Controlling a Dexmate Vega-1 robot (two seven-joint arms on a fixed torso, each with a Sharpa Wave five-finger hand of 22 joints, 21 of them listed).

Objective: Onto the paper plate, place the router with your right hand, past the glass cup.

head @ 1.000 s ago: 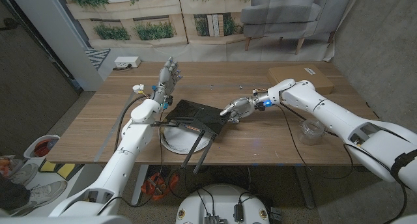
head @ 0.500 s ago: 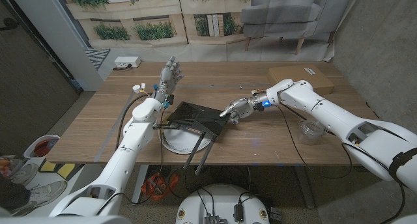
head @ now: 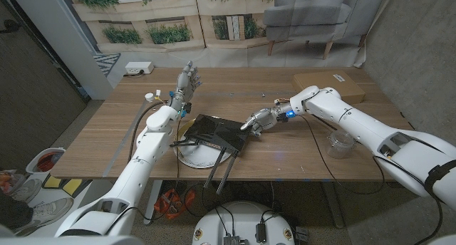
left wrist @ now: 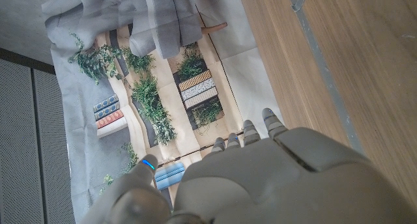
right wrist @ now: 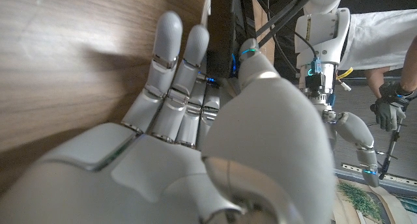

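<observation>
router (head: pixel 216 134): black flat box, sitting half over the paper plate (head: pixel 196 156) – its antennas stick out past the table's front edge
right hand (head: pixel 258 120): fingers at the router's right edge, thumb over the top and fingers alongside in the right wrist view, so it looks like it's gripping that edge
left hand (head: pixel 187 78): raised off the table near the far left side, fingers straight and pointing level toward the far edge, holding nothing
glass cup (head: pixel 341 144): clear, on the right part of the table near the front, well apart from the router – beside the right forearm
cardboard box (head: pixel 329 85): flat brown box at the far right corner, behind the right arm
small white thing (head: pixel 149 97): near the left hand on the table, too small to tell what it is
white power strip (head: pixel 139 68): on the table at its far left corner
</observation>
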